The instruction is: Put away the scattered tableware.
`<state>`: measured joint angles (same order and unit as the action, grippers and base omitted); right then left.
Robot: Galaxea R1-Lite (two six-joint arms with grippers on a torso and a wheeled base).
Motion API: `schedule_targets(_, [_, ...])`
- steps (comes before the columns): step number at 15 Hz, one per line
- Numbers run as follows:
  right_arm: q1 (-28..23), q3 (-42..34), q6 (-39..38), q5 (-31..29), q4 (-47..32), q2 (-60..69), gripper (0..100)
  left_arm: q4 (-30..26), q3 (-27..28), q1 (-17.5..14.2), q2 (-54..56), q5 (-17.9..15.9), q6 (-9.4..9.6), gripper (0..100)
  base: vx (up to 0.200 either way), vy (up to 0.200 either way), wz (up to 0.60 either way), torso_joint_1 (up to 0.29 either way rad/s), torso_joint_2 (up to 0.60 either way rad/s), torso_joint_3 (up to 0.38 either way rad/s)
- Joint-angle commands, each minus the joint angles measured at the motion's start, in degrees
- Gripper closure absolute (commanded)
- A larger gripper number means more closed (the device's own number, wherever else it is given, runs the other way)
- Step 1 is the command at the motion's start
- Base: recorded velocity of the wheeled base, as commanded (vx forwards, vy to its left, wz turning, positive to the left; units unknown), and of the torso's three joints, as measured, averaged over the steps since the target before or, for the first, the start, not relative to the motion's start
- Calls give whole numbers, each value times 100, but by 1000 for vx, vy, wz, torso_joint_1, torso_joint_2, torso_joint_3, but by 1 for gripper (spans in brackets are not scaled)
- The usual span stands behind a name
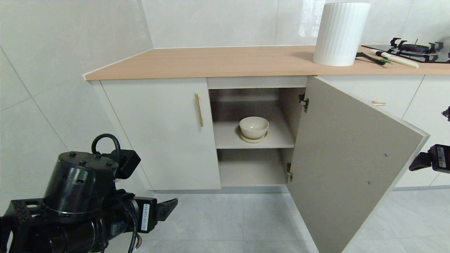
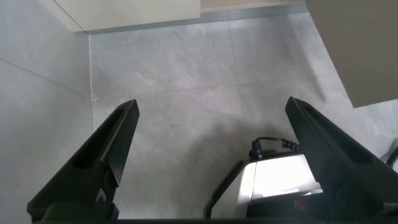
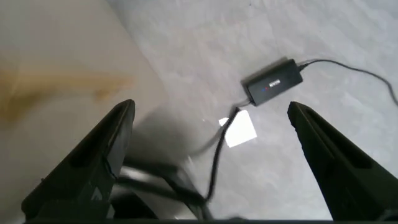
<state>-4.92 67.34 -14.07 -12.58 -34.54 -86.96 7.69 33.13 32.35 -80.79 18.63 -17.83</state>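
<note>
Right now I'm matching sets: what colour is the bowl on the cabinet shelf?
The bowl is plain cream, unpatterned; clearest in the head view.

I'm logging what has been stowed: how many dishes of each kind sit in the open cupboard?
Bowls: 1
Plates: 1, under the bowl
Total: 2

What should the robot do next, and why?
Probably push the door shut with the right end effector: the bowl already sits on its plate on the shelf, and that open end effector hangs beside the door's outer face.
</note>
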Motion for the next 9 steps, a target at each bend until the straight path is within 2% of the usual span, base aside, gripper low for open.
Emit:
schedule_targets(1, [0, -2, -114, 10, 175, -313, 0, 4, 0, -1, 2, 1, -1, 0, 0, 0, 0, 0, 0, 0])
schedule_targets(5, [71, -63, -360, 36, 527, -621, 0, 4, 0, -1, 10, 1, -1, 0, 0, 0, 0, 0, 0, 0])
schedule_targets(9, [677, -344, -755, 36, 1045, -761, 0, 4, 9, -1, 2, 1, -1, 0, 0, 0, 0, 0, 0, 0])
